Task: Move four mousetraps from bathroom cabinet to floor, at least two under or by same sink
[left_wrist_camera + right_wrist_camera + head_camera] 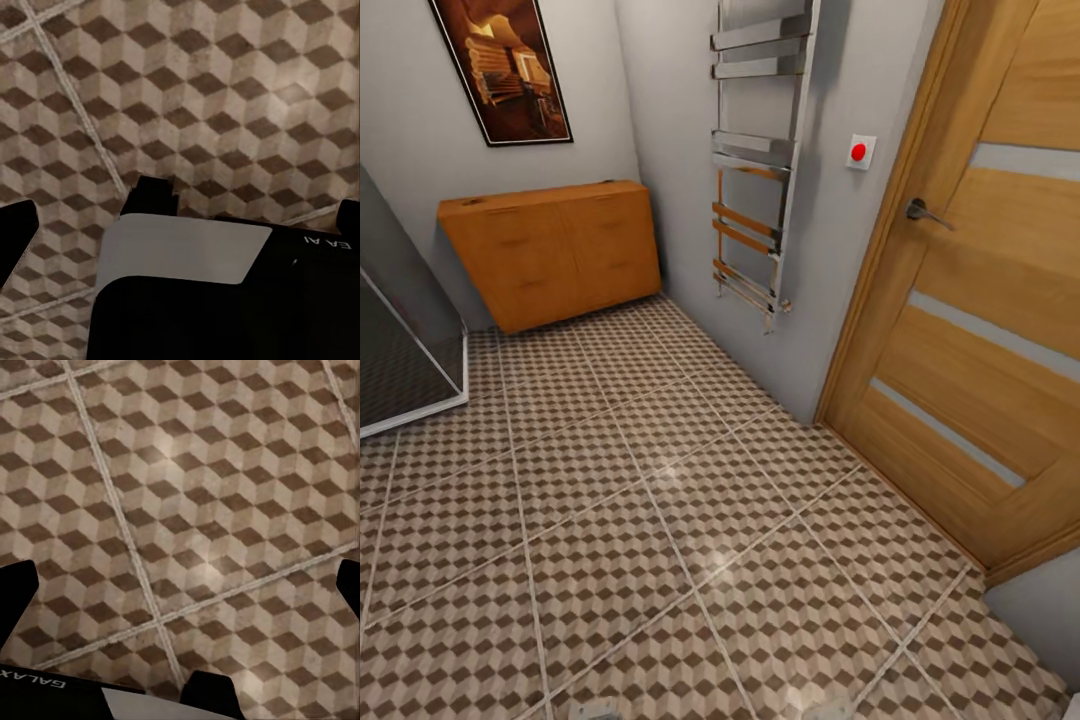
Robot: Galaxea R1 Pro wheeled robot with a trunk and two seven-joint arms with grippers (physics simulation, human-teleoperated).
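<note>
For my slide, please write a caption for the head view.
Orange-brown cabinet in the far corner, patterned tile floor, wooden door at right.

1. My head camera cuts the wooden door (1000,300) at the top and right edges, and the framed picture (505,65) at the top.
2. Two small marks on the cabinet (550,250) top are too small for me to identify.
3. The glass enclosure (400,340) runs off the left edge.
4. In each wrist camera I see dark tips of the fingers (15,232) (16,592) at the side edges; I cannot judge their gap.
</note>
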